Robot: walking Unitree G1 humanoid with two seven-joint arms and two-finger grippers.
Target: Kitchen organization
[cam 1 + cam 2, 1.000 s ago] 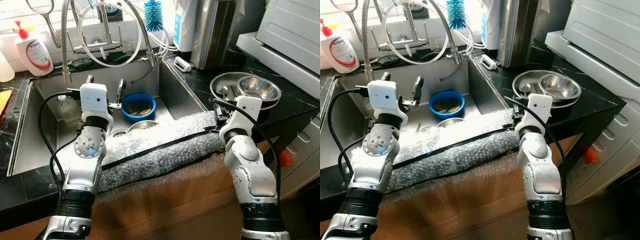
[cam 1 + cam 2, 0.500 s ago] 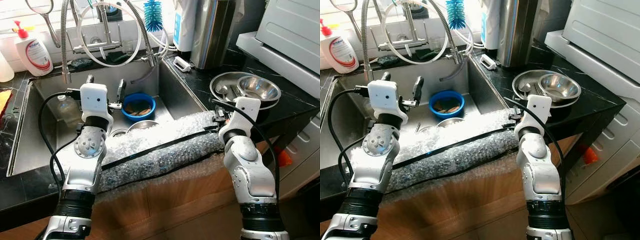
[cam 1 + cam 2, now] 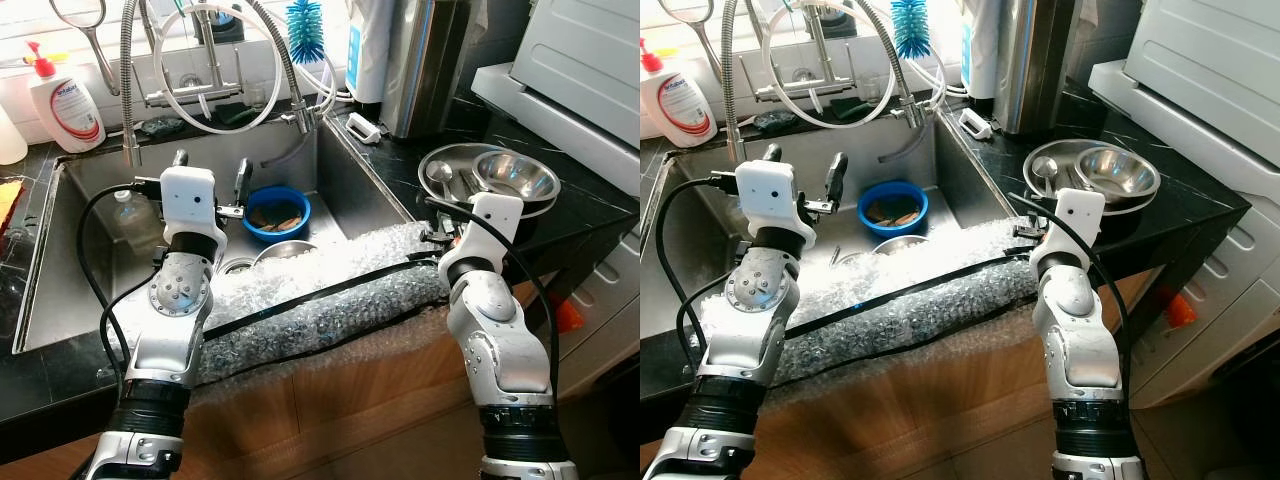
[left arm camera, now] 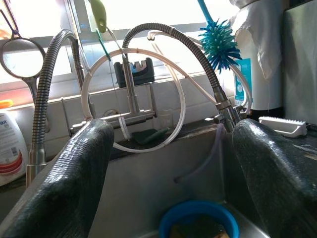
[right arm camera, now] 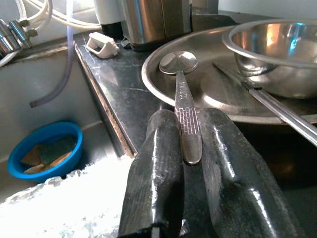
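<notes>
right pincer (image 5: 190, 148): clamped on the spoon (image 5: 182, 94) handle, bowl end just ahead over the big pan (image 5: 163, 82)
left pincer (image 4: 173, 163): apart, above the sink (image 3: 90, 250)
progress: looks early, spoon not placed

One blue bowl (image 3: 277, 212), two steel bowls (image 3: 515, 176), one spoon (image 5: 182, 96), one soap bottle (image 3: 68, 100), one bottle brush (image 3: 308, 32), two grippers: left (image 3: 208, 172), right (image 5: 185, 163).
</notes>
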